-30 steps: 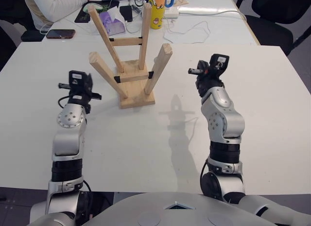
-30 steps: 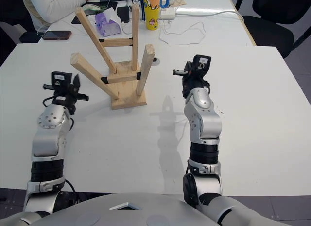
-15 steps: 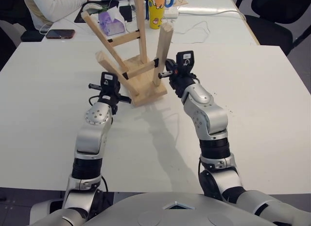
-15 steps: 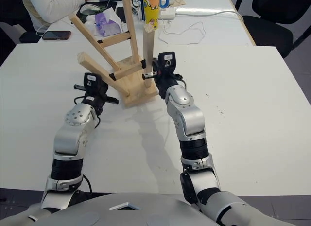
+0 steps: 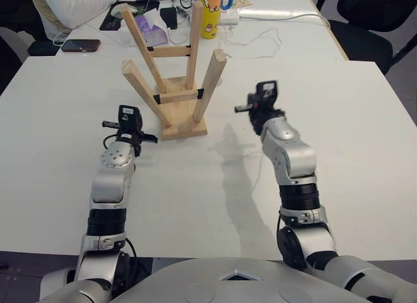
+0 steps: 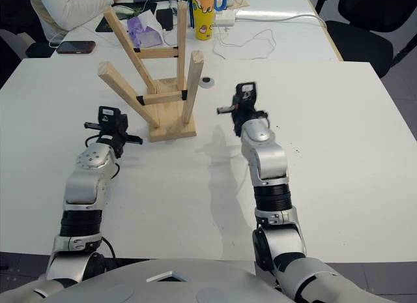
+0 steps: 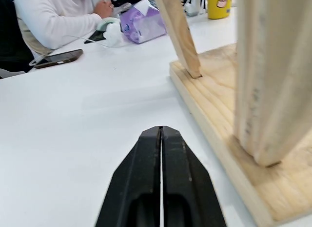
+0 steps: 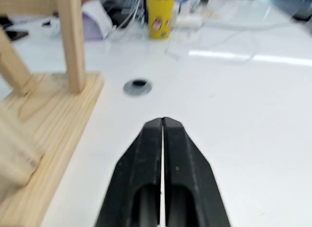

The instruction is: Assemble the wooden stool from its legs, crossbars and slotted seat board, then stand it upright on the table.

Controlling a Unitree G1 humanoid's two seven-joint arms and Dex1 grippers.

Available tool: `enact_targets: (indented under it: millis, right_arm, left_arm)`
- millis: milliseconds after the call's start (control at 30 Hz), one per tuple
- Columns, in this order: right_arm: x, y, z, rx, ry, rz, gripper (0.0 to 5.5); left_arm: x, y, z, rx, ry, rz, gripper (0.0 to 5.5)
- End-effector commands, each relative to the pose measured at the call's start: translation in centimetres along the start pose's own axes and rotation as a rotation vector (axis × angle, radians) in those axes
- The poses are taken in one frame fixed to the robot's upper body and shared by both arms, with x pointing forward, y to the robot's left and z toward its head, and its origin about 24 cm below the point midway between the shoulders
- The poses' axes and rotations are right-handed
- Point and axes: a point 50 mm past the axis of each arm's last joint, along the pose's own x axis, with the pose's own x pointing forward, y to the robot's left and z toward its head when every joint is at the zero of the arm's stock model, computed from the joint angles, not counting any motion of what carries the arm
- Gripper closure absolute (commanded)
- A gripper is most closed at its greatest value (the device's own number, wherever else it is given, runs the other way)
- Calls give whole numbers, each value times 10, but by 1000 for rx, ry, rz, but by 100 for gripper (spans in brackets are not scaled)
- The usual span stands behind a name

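The wooden stool [image 5: 174,81] stands upside down on the white table [image 5: 195,199]. Its seat board [image 5: 184,126] lies flat and its legs point up and splay outward, joined by crossbars [image 5: 171,52]. My left gripper [image 5: 129,115] is shut and holds nothing, a short way left of the seat board; the left wrist view has its fingertips [image 7: 161,133] just short of the board's edge [image 7: 214,139]. My right gripper [image 5: 263,99] is shut and holds nothing, to the right of the stool and apart from it; its tips [image 8: 162,121] point past the board's corner [image 8: 53,134].
A round cable hole [image 6: 206,81] sits in the table between the stool and my right gripper. Beyond the table stand a yellow bottle [image 5: 210,16], a purple tissue pack [image 5: 151,30], a phone [image 5: 81,45] and cables [image 5: 260,39]. A person sits at the far left.
Half a second ago both grippers were against the stool, which was tipped. Now the seat board lies flat and both arms have drawn back outward.
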Motion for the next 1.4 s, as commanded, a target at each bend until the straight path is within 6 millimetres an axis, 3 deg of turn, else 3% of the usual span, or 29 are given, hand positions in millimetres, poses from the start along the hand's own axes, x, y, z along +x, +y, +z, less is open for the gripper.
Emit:
enact_targets:
  millis: [33,200,333,400,500,600,633,667,700,733,800,833,867,900,933,1000,1067,1267,1400]
  right_arm:
    - [4,0,77,-13,-370,27,550]
    - [4,8,178,41,-698,126,550]
    - [-17,22,253,65,-947,221,550]
    - [-23,27,271,78,-1007,247,550]
    - [-19,31,282,92,-1032,256,550]
    - [-8,41,277,108,-994,301,550]
    - [6,50,260,99,-890,349,550]
    - [27,60,225,61,-735,359,550]
    - [43,66,188,39,-580,375,550]
    - [60,71,131,-34,-334,372,550]
    - [61,80,40,-126,64,473,550]
    - [54,81,4,-162,239,517,550]
    - [49,80,-18,-148,354,531,550]
    - [47,75,-27,-126,401,503,550]
    - [47,72,-27,-104,409,487,550]
    - [50,69,-12,-114,343,473,550]
    - [53,70,7,-130,254,466,550]
    - [57,61,50,-154,-49,342,550]
    - [50,55,95,-76,-343,260,550]
  left_arm:
    - [6,21,68,-3,-284,55,549]
    - [-3,44,190,-72,-668,52,549]
    - [-36,45,276,-148,-933,-36,549]
    - [-50,43,297,-159,-1004,-68,549]
    - [-49,39,307,-174,-1007,-110,549]
    - [-32,40,303,-202,-919,-111,549]
    - [-22,39,292,-208,-845,-100,549]
    - [-3,38,267,-189,-714,-88,549]
    - [14,36,238,-160,-588,-64,549]
    - [34,33,191,-152,-412,-50,549]
    - [51,22,102,-124,-116,-43,549]
    - [51,14,58,-110,20,-56,549]
    - [48,6,22,-84,124,-75,549]
    - [41,-5,-7,-60,199,-118,549]
    - [37,-13,-22,-52,234,-147,549]
    - [35,-21,-21,-67,217,-167,549]
    - [40,-19,-4,-92,146,-150,549]
    - [41,-1,94,-220,-255,-111,549]
    - [34,13,135,-282,-414,-62,549]
